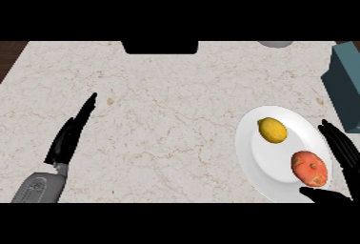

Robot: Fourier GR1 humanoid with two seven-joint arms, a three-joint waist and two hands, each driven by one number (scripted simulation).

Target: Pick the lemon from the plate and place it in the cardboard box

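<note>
- Step in hand: approach. The lemon (pixel 273 129) lies on the plate (pixel 264 157), beside an orange-red fruit (pixel 310 168).
- My right hand (pixel 342 148) spreads wide beside the plate, holding nothing.
- My left hand (pixel 70 135) is open over the bench (pixel 175 95).
- Next: reach past the fruit, close round the lemon.

The tabletop (pixel 175 105) is pale beige, with thin reddish-brown veins like marble. The plate (pixel 264 157) is plain white. On it the lemon (pixel 273 129) is bright yellow, and the other fruit (pixel 310 168) is orange-red with lighter patches. Both hands are black: the left hand (pixel 70 136) and the right hand (pixel 341 147). The left forearm (pixel 41 187) is grey. At the right edge of the tabletop, a box (pixel 343 81) is dull blue-grey. At the far edge, a dark object (pixel 160 46) is black.
</note>
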